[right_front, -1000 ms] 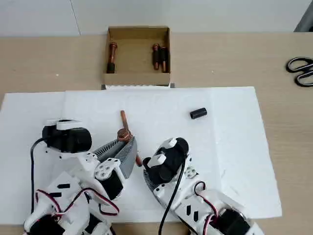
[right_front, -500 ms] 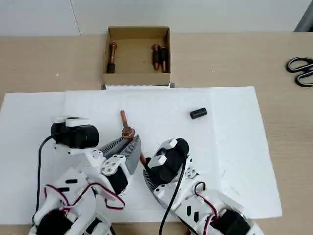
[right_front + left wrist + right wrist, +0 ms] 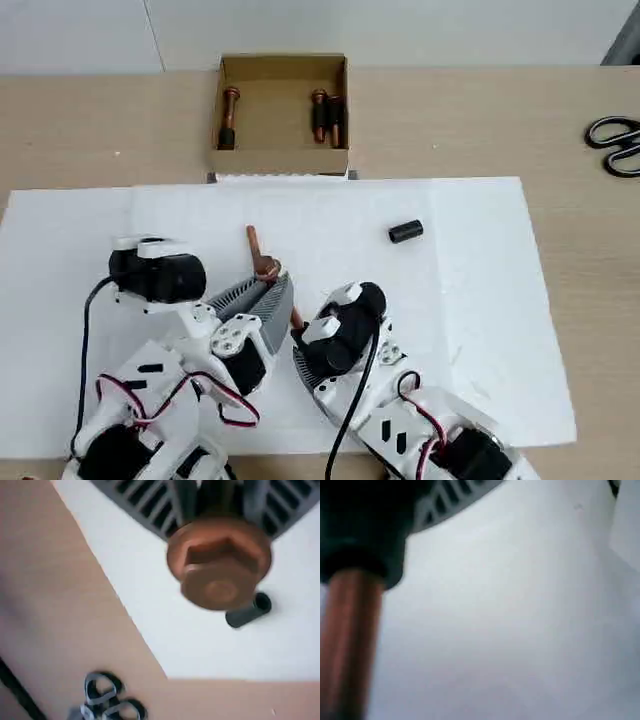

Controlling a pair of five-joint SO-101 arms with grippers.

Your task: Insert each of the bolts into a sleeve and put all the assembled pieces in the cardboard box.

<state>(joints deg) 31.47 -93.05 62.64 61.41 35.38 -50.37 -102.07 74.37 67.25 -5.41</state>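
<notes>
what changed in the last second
The left arm swung right and slightly toward the box, so the left gripper, shut on a bolt, carried its head rightward. The right arm, loose sleeve, box and scissors stayed put.

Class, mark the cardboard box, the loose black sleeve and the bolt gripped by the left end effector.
cardboard box point(image 3: 283, 160), high view, front wall.
loose sleeve point(image 3: 405, 232), high view, middle of its body.
held bolt point(image 3: 219, 564), left wrist view, hexagonal head.

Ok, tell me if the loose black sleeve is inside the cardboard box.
No, the black sleeve lies on the white sheet, apart from the cardboard box.
</notes>
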